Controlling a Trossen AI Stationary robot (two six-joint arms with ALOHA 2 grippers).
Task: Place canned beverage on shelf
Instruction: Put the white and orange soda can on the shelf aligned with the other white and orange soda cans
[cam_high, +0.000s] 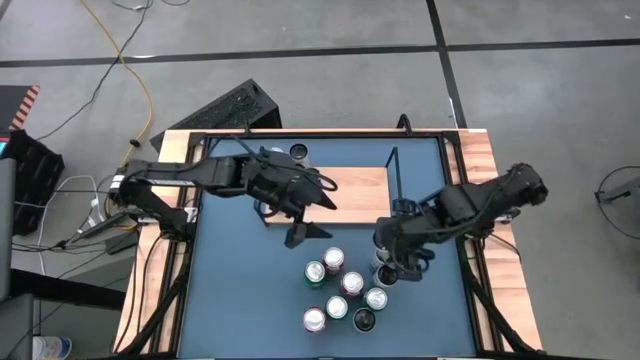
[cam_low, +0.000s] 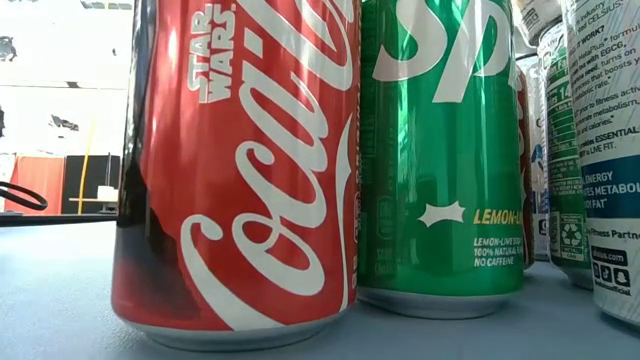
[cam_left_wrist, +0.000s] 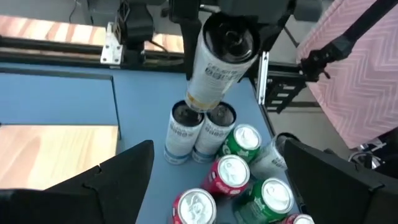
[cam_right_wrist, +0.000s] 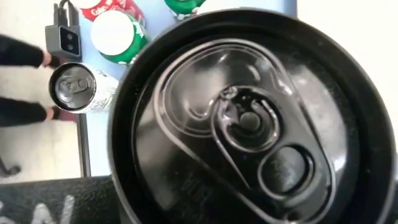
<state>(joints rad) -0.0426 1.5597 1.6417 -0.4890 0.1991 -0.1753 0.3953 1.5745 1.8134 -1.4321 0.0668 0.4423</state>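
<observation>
Blue tabletop fills a wood-edged table standing on a grey floor with loose cables at nine o'clock. From the left, the left arm reaches in over the table's middle; the left gripper hangs with its dark fingers spread wide and holding nothing, at the near edge of the shelf, a light-wood board with a black wire frame lying toward twelve o'clock. Below it, toward six o'clock, a cluster of cans stands upright, red and green ones among them; the low view fills with a red Coca-Cola can and a green can just beside it. At three o'clock of the cluster, the right gripper clamps a white can with a black top, tilted and lifted clear above two white cans standing on the table.
</observation>
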